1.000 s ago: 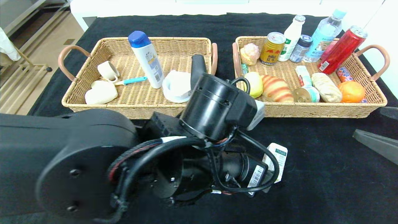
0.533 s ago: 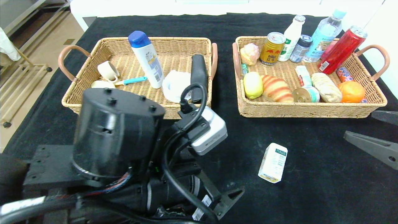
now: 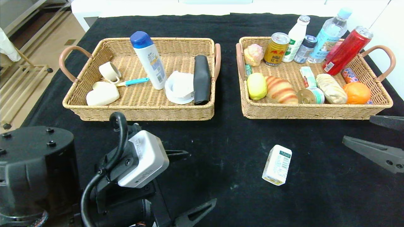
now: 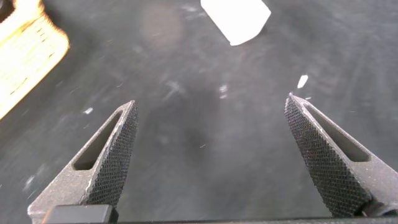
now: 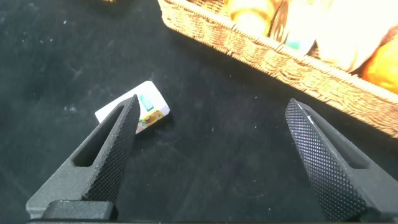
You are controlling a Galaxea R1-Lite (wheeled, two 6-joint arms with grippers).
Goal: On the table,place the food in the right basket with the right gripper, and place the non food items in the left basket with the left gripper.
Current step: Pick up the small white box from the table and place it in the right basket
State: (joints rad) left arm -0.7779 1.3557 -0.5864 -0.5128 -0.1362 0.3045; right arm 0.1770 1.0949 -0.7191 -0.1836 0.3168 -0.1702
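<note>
The white carton (image 3: 277,165) lies flat on the black worktop (image 3: 315,195), in front of the right basket (image 3: 315,111) and well apart from it. Its long axis runs roughly toward that basket, green-labelled end (image 3: 285,154) nearest the wicker and leaning a touch right. Nothing stands between carton and basket, just bare cloth.

In the right basket, the lemon (image 3: 256,85) sits touching the croissant (image 3: 281,90), with a tin (image 3: 311,96), an orange (image 3: 356,93), cans and bottles beyond.

The left basket (image 3: 142,110) holds the shampoo bottle (image 3: 149,64), leaning, blue cap away from the carton, and the black glasses case (image 3: 201,79) lying lengthwise along the wall nearest the right basket.

The right end effector (image 3: 375,135) hangs to the carton's right, fingers spread wide, empty. The left end effector (image 3: 189,179) hovers low on the carton's left, spread wide too, gripping nothing.
</note>
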